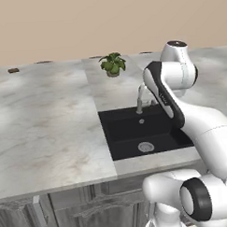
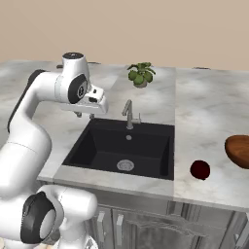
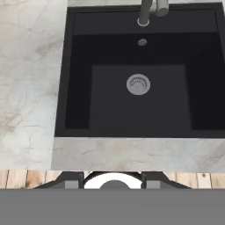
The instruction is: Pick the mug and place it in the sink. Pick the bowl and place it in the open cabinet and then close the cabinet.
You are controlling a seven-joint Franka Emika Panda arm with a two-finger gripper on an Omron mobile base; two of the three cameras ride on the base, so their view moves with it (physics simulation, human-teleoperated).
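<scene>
Currently: my gripper (image 2: 85,115) hangs above the sink's (image 2: 97,141) left edge, nothing between its fingers, can't tell how wide they stand | mug (image 2: 200,169) on counter (image 2: 209,116) well to my right, past sink | bowl (image 2: 238,151) just beyond mug

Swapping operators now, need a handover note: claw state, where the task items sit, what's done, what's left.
Claw: hangs over the left rim of the sink, holding nothing; whether its jaws are open can't be told from these views.
Mug: on the counter right of the sink, near the front edge.
Bowl: on the same counter, right of the mug and apart from it.
Sink: nothing lies in the basin; drain and faucet are in plain sight.
Done: nothing yet.
Left: mug into sink, bowl into cabinet, close the cabinet door.
</scene>
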